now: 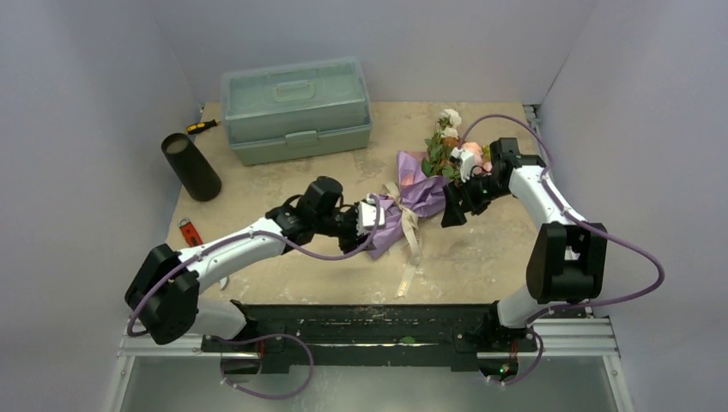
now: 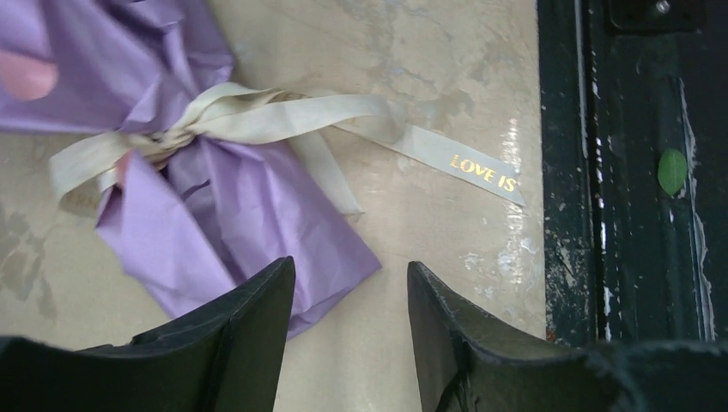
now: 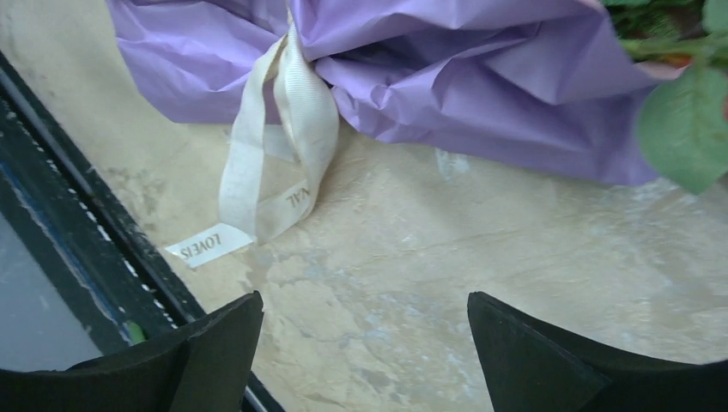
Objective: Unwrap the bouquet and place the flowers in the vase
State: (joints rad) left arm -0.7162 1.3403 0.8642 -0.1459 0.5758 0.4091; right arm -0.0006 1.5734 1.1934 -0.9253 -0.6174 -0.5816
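**Bouquet lies slantwise between two end effectors, ribbon knot not yet undone**

Seen from overhead, the black vase stands well apart at about 9 o'clock from the bouquet, near the desk's left edge. The bouquet lies flat on the desk. Its long axis runs from the gathered purple paper tail at 7 o'clock to the flowers at 1 o'clock.

The left end effector sits at the tail end and is the nearer one to the beige ribbon. In its own wrist view the knot lies at about 11 o'clock from the fingertips. Its jaws stand roughly half spread. A corner of the purple paper shows in the gap between them, but nothing looks pinched.

The right end effector hovers over bare desk beside the upper wrap, just short of the flowers, with the paper at 12 o'clock. Its jaws are spread wide and hold nothing.
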